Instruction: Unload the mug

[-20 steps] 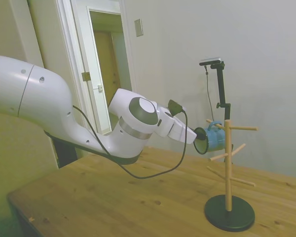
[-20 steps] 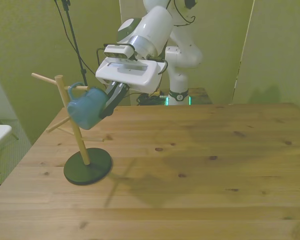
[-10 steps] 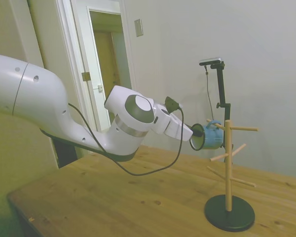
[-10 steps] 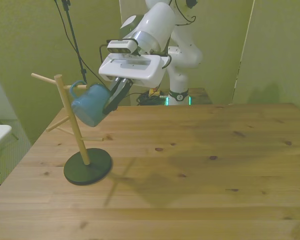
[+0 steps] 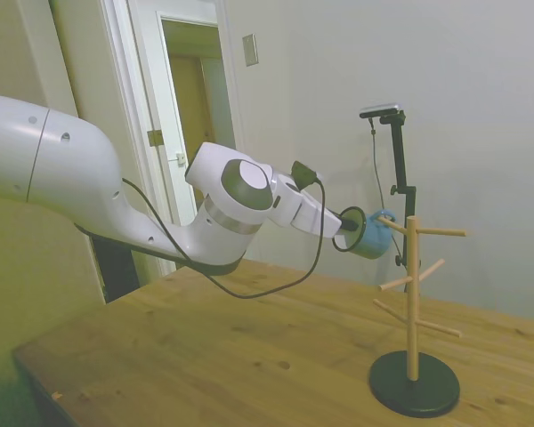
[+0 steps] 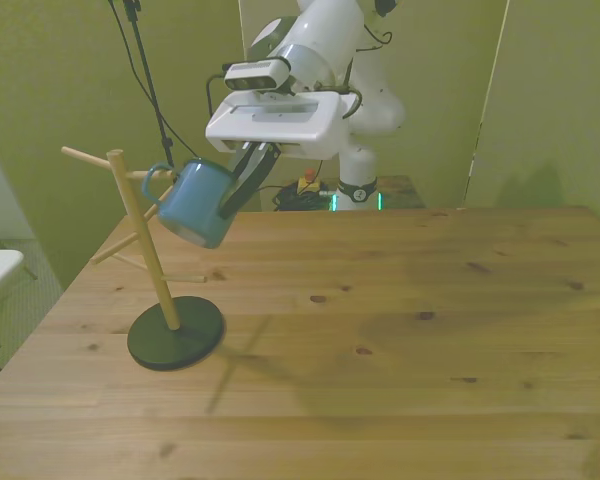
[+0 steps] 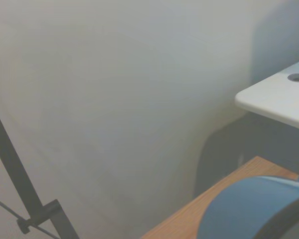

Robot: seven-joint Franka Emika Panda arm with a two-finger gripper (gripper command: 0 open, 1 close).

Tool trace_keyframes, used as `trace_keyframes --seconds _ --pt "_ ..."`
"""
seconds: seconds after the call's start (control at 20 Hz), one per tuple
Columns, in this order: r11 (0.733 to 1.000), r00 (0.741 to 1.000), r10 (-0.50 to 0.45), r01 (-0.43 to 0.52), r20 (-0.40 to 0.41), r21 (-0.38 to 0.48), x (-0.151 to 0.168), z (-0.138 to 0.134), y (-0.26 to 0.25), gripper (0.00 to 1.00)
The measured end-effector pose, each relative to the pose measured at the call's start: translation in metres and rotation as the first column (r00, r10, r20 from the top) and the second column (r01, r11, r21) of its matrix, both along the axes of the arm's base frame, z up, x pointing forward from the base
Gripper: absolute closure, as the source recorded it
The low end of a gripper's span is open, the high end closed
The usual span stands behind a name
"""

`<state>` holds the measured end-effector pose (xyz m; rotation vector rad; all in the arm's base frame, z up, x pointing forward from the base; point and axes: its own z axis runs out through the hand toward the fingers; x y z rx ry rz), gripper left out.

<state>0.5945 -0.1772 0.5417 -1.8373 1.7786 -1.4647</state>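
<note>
small blue-teal enamel mug (image 6: 200, 203) with dark rim, held up in the air, tilted, its loop handle near the tip of an upper peg on the wooden peg-tree stand with round black base (image 6: 176, 337). whether the handle is hooked on the peg: cannot tell. white arm's two-finger gripper (image 6: 248, 178) pinched closed on the mug's rim, dark fingers (image 6: 242, 186) running down one side of the wall. side view: mug (image 5: 366, 233) mouth turned toward the arm, gripper (image 5: 347, 226) at the rim, stand (image 5: 413, 382) post just beside. wrist view: only a blurred blue curve of mug (image 7: 249, 208) over the wooden table (image 7: 214, 196) edge. stand sits near the table's (image 6: 400, 350) corner on the front view's left.
</note>
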Motion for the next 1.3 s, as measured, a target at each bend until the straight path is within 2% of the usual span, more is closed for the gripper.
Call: trace_keyframes --seconds 0.3,0.45,0.55,0.7,0.9,1.05,1.15,1.3 --pt "0.999 0.999 0.048 -0.048 -0.009 0.002 0.021 0.009 0.040 1.00" --pt "0.990 0.988 0.135 -0.132 -0.072 0.039 0.037 -0.005 0.090 1.00" --pt "0.976 0.966 0.214 -0.205 -0.145 0.077 0.040 -0.023 0.124 1.00" --pt "0.951 0.918 0.304 -0.278 -0.254 0.135 0.025 -0.049 0.154 1.00" --pt "0.927 0.828 0.370 -0.301 -0.421 0.223 -0.013 -0.085 0.164 1.00" --pt "0.904 0.741 0.422 -0.302 -0.523 0.302 -0.033 -0.088 0.159 1.00" --pt "0.886 0.663 0.460 -0.298 -0.590 0.356 -0.052 -0.076 0.142 1.00" --pt "0.865 0.529 0.501 -0.279 -0.685 0.417 -0.087 -0.060 0.090 1.00"
